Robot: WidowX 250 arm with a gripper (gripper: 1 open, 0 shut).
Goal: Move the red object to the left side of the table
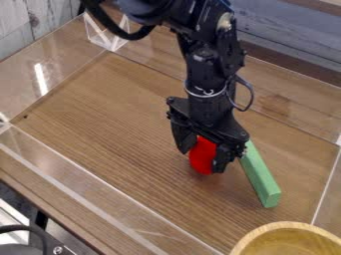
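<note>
Fruit first: the small glossy red rounded toy fruit (202, 157) is sitting on the brown wood-grain surface (107, 115) toward its right side. The black end effector (206, 154) is pointing down over it, fingers spread on either side. A long flat green block (258, 172) is lying just beside it.

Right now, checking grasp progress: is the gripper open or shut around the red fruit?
Open. The gripper has one finger on each side of the red object, which sits on the table.
</note>
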